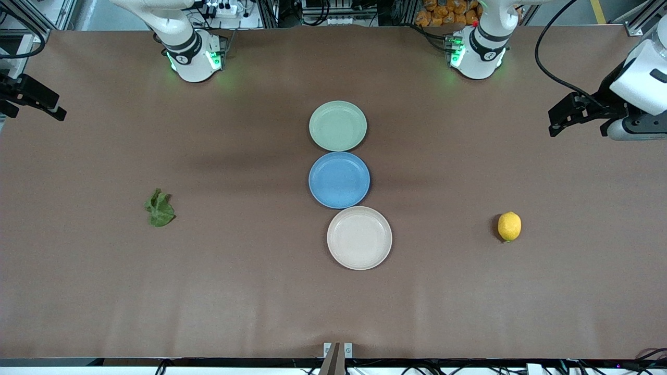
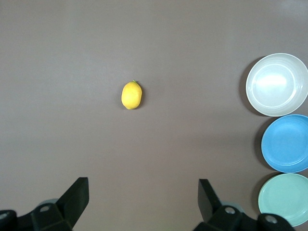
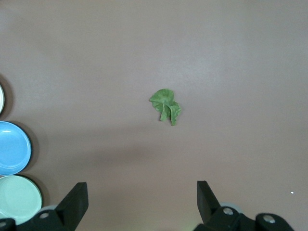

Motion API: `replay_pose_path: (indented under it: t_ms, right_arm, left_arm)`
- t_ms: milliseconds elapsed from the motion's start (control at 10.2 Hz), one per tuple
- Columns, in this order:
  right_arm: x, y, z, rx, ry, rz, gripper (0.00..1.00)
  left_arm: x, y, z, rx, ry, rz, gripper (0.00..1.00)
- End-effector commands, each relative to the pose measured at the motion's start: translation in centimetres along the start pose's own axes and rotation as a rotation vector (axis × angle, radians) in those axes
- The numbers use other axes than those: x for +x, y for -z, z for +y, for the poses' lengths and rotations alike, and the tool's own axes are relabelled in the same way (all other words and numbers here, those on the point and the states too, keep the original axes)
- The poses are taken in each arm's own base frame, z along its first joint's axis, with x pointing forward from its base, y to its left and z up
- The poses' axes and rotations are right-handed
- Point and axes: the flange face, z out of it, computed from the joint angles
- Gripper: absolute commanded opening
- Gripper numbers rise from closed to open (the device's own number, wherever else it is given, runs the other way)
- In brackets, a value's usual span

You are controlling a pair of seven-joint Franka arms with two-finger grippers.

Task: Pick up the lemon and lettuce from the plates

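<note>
Count on the brown table (image 1: 260, 291): three plates, one lemon, one lettuce leaf, two arms

The plates sit in a row down the middle of the table, each just beside the next. Green plate (image 1: 337, 125) is farthest from the front camera, blue plate (image 1: 339, 179) in the middle, beige plate (image 1: 359, 237) nearest. All three are bare, nothing lying in them

Lemon (image 1: 509, 226): one, small, oval, bright yellow, with a darker stub at one tip. It lies directly on the table toward the left arm's end, well apart from the plates, about level with the beige plate

Lettuce (image 1: 159, 208): one, small crumpled dark green leaf, ruffled edges, folded on itself. It lies on the table toward the right arm's end, also well apart from the plates, roughly level with the gap between the blue and beige plates

Left gripper (image 1: 560, 115) hangs in the air over the left arm's end of the table. In the left wrist view its two black fingers (image 2: 77, 195) stand wide apart with nothing between them, the lemon in sight below

Right gripper (image 1: 39, 99) hangs over the right arm's end of the table. In the right wrist view its fingers (image 3: 74, 199) are likewise spread wide and hold nothing, the lettuce in sight below
</note>
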Motion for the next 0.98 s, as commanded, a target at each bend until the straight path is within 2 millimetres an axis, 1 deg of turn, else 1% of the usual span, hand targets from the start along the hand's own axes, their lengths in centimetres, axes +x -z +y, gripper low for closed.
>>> replay_pose_path:
  t_ms: [0, 886]
  right_arm:
    - [-0.58, 0.72, 0.14, 0.023, 0.009, 0.000, 1.00]
    - [-0.34, 0.31, -0.18, 0.023, 0.013, -0.008, 1.00]
  left_arm:
    - [0.04, 0.53, -0.08, -0.023, -0.020, 0.009, 1.00]
    - [0.17, 0.36, -0.27, -0.012, -0.011, 0.008, 1.00]
